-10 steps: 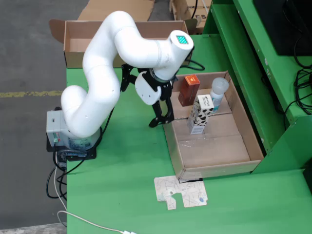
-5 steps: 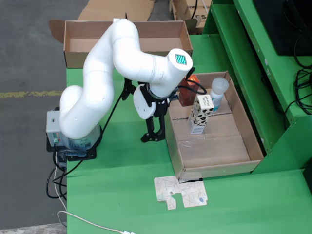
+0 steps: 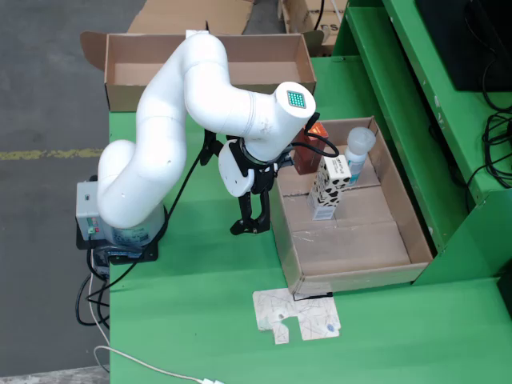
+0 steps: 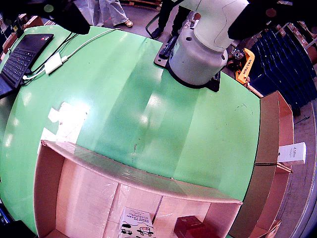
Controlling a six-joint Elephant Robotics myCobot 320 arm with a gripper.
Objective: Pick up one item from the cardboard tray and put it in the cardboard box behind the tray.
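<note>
I've got the gripper (image 3: 250, 227) hovering over the green table (image 3: 200, 320) just left of the cardboard tray (image 3: 384, 276) in the fixed view; can't tell if jaws are open, nothing held. Red box (image 3: 307, 160), spotted carton (image 3: 326, 188) & bottle (image 3: 358, 152) sit upright at the tray's far end. Cardboard box (image 3: 128, 80) is close behind the tray.

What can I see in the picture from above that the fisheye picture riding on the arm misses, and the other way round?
Only the overhead view shows the tool hanging over the green table beside the tray, plus the clear bottle in the tray. Only the arm-mounted view shows a laptop at the table's edge and people's legs beyond. Both show the cardboard tray, the cow-patterned carton, the red box and the cardboard box.
</note>
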